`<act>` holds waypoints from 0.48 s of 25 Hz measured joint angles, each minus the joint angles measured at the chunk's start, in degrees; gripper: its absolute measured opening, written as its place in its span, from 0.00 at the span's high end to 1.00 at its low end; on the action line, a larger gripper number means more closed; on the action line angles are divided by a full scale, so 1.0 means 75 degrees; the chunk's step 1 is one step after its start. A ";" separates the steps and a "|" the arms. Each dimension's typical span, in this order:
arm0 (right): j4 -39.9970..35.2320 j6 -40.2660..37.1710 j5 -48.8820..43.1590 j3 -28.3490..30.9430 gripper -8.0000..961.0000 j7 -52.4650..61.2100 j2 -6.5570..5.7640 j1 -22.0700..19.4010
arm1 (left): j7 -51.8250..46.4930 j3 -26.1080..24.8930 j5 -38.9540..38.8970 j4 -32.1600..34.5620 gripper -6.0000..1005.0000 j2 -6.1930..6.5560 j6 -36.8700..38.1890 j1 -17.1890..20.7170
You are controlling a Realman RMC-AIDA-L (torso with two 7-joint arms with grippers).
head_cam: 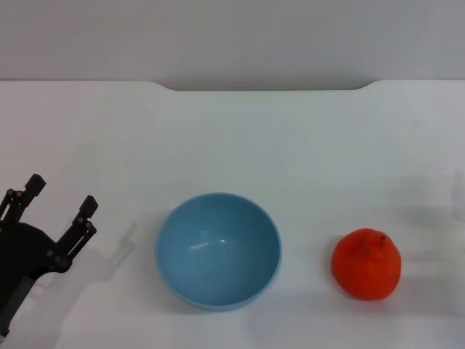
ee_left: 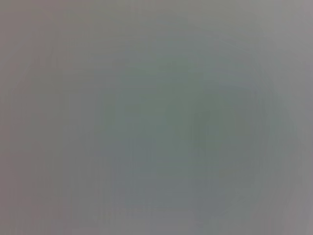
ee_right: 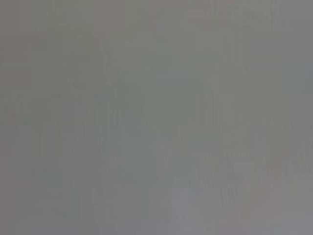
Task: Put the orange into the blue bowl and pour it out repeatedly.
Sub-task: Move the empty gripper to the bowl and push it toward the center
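The blue bowl [head_cam: 218, 250] stands upright and empty on the white table, near the front centre in the head view. To its right, apart from it, the orange [head_cam: 366, 264] rests on the table with its stem nub up. My left gripper [head_cam: 61, 194] is at the far left, well clear of the bowl, open with nothing between its black fingers. The right gripper is out of view. Both wrist views show only a plain grey blur.
The white table [head_cam: 290, 145] stretches back to a far edge with a shallow notch [head_cam: 265, 87], and a grey wall lies behind it.
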 joint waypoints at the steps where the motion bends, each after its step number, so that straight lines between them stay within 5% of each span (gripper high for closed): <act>1: 0.0000 0.0003 0.0000 0.0003 0.57 0.0000 0.0000 0.0000 | -0.0022 0.0001 0.0000 0.0000 0.20 0.0000 -0.0007 -0.0005; 12: -0.0044 0.0018 0.0031 0.0035 0.57 0.0000 -0.0012 0.0007 | -0.0752 -0.0081 0.0201 0.0117 0.20 -0.0001 -0.0044 -0.0286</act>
